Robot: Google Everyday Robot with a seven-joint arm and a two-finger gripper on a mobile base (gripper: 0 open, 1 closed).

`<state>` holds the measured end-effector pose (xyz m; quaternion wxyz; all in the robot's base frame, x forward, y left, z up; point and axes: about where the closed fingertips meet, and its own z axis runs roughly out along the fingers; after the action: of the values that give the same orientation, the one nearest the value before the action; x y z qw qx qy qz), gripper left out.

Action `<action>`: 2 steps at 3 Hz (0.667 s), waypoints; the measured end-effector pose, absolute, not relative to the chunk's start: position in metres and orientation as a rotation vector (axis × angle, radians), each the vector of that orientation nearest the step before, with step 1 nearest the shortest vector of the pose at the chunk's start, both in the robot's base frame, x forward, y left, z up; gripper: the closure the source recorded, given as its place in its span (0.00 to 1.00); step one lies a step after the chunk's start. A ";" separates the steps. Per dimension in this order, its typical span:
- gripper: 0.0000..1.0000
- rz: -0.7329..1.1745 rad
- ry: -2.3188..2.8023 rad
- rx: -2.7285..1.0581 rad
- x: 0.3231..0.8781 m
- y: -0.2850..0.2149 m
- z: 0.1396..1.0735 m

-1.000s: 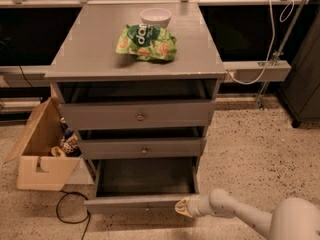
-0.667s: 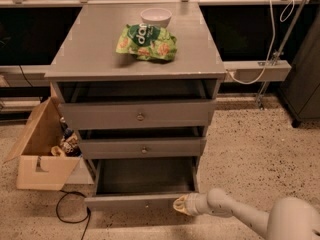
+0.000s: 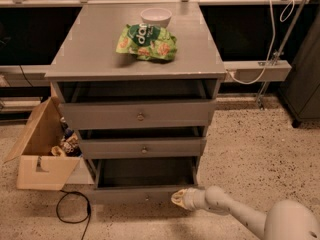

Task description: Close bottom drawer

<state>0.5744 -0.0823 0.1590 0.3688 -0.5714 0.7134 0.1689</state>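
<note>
The grey cabinet [image 3: 135,71] has three drawers, all pulled out a little. The bottom drawer [image 3: 142,195] is the lowest, pulled out the furthest, with its dark inside showing and a tiny knob on its low front. My gripper [image 3: 178,198] is at the right end of the bottom drawer's front, touching or nearly touching it, on a white arm that comes in from the lower right. The middle drawer [image 3: 142,147] and the taller top drawer [image 3: 137,115] sit above it.
A green snack bag [image 3: 146,42] and a white bowl [image 3: 155,17] rest on the cabinet top. An open cardboard box [image 3: 42,151] with items stands on the floor at the left. A black cable [image 3: 72,211] loops on the speckled floor by the drawer's left corner.
The gripper has moved a little toward the cabinet with the bottom drawer's front. The drawer looks a little less open than before.
</note>
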 end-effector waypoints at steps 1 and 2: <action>1.00 0.433 1.831 -1.467 0.574 -0.082 0.159; 1.00 0.402 1.813 -1.485 0.581 -0.086 0.156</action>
<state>0.5810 -0.0864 0.1558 0.3727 -0.5795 0.7076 0.1567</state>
